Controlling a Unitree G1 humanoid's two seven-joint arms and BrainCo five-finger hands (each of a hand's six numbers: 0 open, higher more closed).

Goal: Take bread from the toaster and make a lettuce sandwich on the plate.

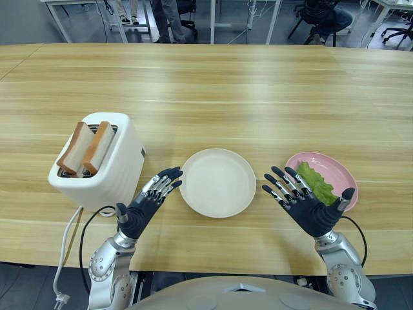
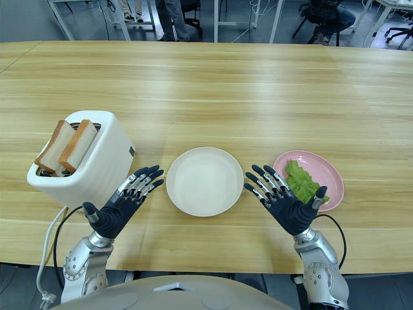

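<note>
Left hand and right hand, spread and empty, flank the cream plate, likely readied to start. The toaster holding bread slices sits left of it, lettuce on a pink plate right.

Bright, even light, soft shadow hugging the cream plate, pale sheen across the table

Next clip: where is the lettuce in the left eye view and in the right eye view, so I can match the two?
Left eye view: the lettuce lies lower right, on the pink plate, just beyond the right robot hand.
Right eye view: the lettuce lies lower right too, slightly nearer the centre, on that plate.
Shared landmark: the white plate at centre, left of the lettuce.
</note>
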